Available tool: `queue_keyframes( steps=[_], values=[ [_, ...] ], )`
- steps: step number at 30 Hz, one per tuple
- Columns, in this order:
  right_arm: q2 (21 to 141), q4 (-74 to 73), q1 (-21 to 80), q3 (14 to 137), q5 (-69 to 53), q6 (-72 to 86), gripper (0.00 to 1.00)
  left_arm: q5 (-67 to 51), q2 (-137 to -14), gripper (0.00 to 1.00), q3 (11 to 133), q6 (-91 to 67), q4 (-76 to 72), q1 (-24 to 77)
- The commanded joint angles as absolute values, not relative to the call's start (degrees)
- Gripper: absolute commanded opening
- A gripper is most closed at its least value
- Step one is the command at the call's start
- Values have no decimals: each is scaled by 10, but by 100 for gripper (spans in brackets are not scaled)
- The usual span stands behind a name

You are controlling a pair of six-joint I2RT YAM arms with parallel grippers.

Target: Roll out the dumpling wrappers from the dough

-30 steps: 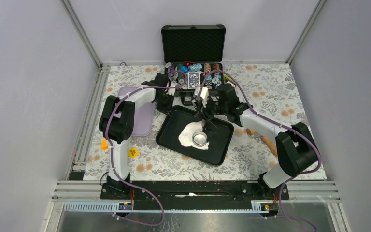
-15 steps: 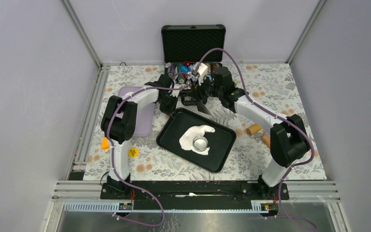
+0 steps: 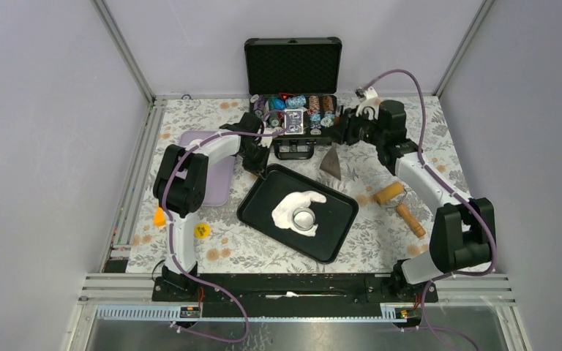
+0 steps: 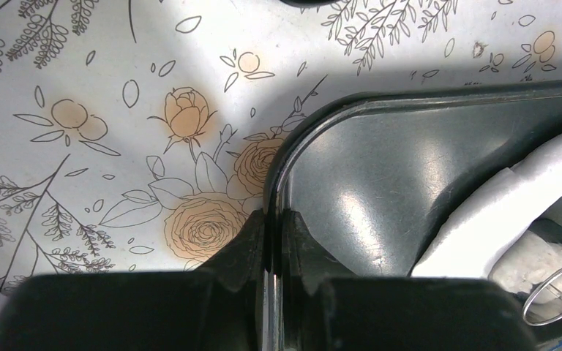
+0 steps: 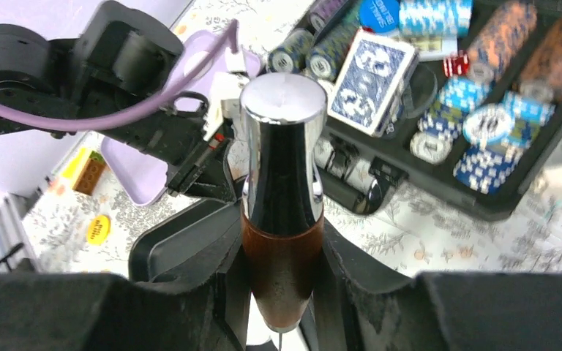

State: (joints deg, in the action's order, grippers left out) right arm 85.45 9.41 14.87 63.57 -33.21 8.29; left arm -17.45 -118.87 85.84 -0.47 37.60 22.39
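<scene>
- L gripper (image 4: pixel 272 219): jaws together, pinching rim of black tray (image 3: pixel 334 219) at its 10 o'clock corner.
- Dough (image 3: pixel 293 202): flat irregular sheet mid-tray, ring cutter (image 3: pixel 304 218) sat on its 5 o'clock part. Rolling looks done to me; only one loose wrapper seen, on the purple tray, so cutting/lifting's left.
- R gripper (image 5: pixel 282 256): clamped on scraper (image 3: pixel 331 162) handle, blade hanging at tray's 1 o'clock, clear of dough.
- Rolling pin (image 3: pixel 399 201): idle, tray's 3 o'clock.

No legible text in any view except "SMALL BLIND" on the blue disc in the case. Small yellow round tag (image 5: pixel 99 229) on the floral tablecloth (image 5: pixel 439 234) carries dark marks, too blurred to read. Blue-backed card deck (image 5: pixel 372 72): pattern only.
</scene>
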Motion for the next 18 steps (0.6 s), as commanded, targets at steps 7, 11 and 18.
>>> queue_keyframes(
  steps=[7,11,18],
  values=[
    [965,387,127,546,-464,346,0,-180,-1206,0,860,9,393,218],
    [980,416,128,531,-453,349,0,-184,-1206,0,861,9,392,215],
    [1010,403,128,524,-439,311,0,-188,-1205,0,860,7,390,213]
  ],
)
